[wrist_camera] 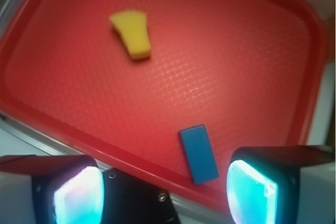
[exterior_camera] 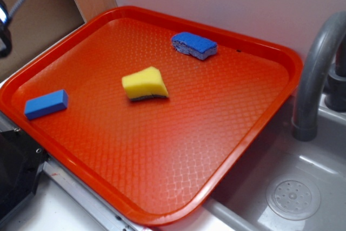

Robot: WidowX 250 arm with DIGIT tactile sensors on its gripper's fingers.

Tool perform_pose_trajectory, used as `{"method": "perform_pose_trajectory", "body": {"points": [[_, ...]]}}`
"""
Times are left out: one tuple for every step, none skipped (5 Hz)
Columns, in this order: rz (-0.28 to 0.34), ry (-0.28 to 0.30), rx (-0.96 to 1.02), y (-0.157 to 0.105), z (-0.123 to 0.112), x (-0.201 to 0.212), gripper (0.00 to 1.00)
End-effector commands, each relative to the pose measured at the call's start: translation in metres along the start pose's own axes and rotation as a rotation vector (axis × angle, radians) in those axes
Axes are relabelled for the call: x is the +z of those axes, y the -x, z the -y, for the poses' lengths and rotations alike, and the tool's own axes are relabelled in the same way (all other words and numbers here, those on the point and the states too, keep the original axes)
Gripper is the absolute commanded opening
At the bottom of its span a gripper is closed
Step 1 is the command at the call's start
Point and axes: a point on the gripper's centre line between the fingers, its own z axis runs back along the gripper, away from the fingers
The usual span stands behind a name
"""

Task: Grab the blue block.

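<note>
— Near the red tray's point(exterior_camera: 270, 52) rim, the blue block point(wrist_camera: 199, 153) is seen flat; the gripper point(wrist_camera: 165, 195) is held open, apart from it.

— The rim could be struck, or the blue sponge point(exterior_camera: 194, 45) mistaken.

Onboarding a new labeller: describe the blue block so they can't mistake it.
On the orange tray, look near the left rim. The blue block is a smooth, sharp-edged brick, unlike the wavy blue sponge at the far edge.

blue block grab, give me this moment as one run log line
phase: approach | gripper: open, empty, above tray edge | blue block: flat near tray rim, untouched | yellow sponge: mid-tray | blue sponge: far side
</note>
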Motion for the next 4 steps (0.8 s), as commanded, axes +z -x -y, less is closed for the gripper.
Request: {"method": "perform_pose_trajectory", "body": {"points": [[-0.032,0.045,-0.029,0.003,-0.028,-0.04,1.0],[-0.084,0.033,-0.052,0.009,-0.032,-0.06,1.0],[-0.117,0.033,-0.071,0.013,-0.036,-0.076,1.0],[-0.159,0.043,-0.089,0.019,-0.039,-0.095,1.0]]}}
